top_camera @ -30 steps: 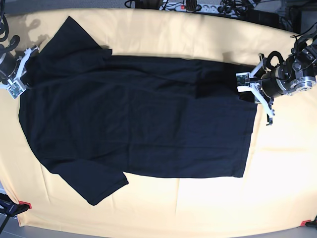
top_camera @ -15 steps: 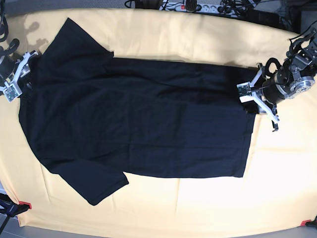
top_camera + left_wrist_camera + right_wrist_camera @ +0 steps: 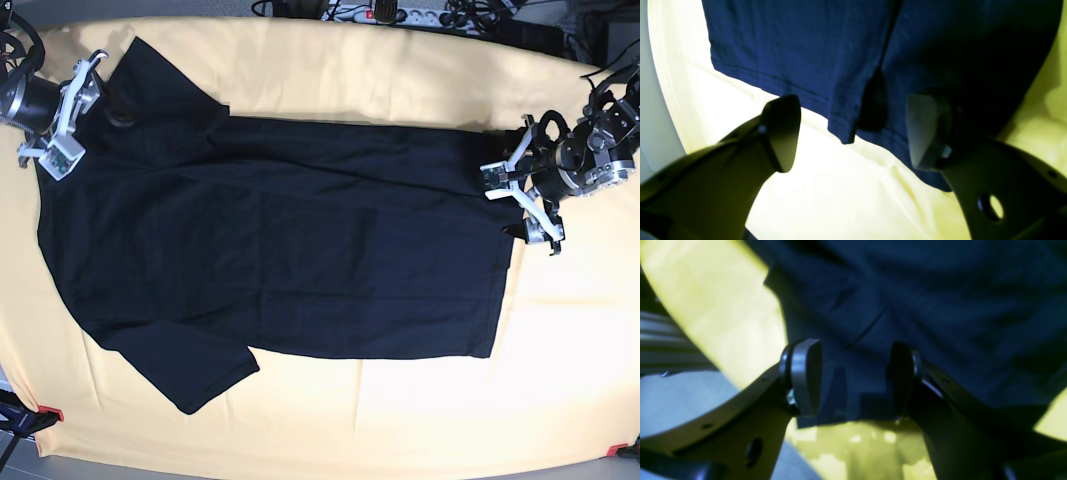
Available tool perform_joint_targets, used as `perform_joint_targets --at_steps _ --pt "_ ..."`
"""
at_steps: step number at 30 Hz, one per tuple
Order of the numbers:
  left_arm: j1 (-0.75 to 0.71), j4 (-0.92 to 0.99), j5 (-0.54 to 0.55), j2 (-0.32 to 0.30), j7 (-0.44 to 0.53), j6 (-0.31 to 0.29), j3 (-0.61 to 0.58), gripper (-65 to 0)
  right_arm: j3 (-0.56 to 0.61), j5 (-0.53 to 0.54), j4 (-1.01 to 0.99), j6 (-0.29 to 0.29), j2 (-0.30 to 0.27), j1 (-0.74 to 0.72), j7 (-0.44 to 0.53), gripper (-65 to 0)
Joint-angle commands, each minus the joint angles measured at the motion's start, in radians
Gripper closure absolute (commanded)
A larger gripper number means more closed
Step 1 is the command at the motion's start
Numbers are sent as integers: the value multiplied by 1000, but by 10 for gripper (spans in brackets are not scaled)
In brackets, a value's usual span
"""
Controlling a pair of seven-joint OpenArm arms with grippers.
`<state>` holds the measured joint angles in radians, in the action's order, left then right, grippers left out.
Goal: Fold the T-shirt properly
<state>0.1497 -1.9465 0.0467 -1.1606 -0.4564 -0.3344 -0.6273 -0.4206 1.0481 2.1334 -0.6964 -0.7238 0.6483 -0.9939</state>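
The black T-shirt (image 3: 280, 240) lies spread flat, neck end at the left and hem at the right. My left gripper (image 3: 516, 207) is at the hem's far corner on the right. In the left wrist view it (image 3: 853, 133) is open, with a small fold of the hem (image 3: 840, 123) between the two fingers and not pinched. My right gripper (image 3: 78, 113) is at the shirt's far left, beside the upper sleeve (image 3: 150, 80). In the right wrist view it (image 3: 853, 380) is open, with the shirt's fabric (image 3: 923, 296) between and under the fingers.
The pale yellow-orange cloth (image 3: 400, 420) covers the table under the shirt. Cables and a power strip (image 3: 390, 12) lie along the far edge. Red clips (image 3: 50, 413) hold the cloth at the near corners.
My right gripper has moved toward the table's far edge, along the shirt's left side up to the upper sleeve. My left gripper has shifted slightly right at the hem corner. The shirt has barely moved.
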Motion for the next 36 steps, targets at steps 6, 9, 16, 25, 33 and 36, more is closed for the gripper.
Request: perform_joint_targets --at_steps 6,9,16,25,33,36 --pt "14 -10 14 -23 12 13 13 -488 -10 -98 24 -2 102 84 68 -343" --pt "14 -10 14 -23 12 13 13 -488 -10 -168 24 -2 154 92 100 -343" --pt "14 -10 14 -23 12 13 13 -488 112 -345 -10 -2 225 91 173 -343" --pt "14 -10 14 -23 11 12 13 -488 286 -608 -122 39 225 53 269 -343" --pt "14 -10 14 -23 11 13 13 -488 291 -615 -120 38 225 53 257 -37" --pt "14 -10 14 -23 11 13 13 -488 290 -615 -98 39 225 53 236 0"
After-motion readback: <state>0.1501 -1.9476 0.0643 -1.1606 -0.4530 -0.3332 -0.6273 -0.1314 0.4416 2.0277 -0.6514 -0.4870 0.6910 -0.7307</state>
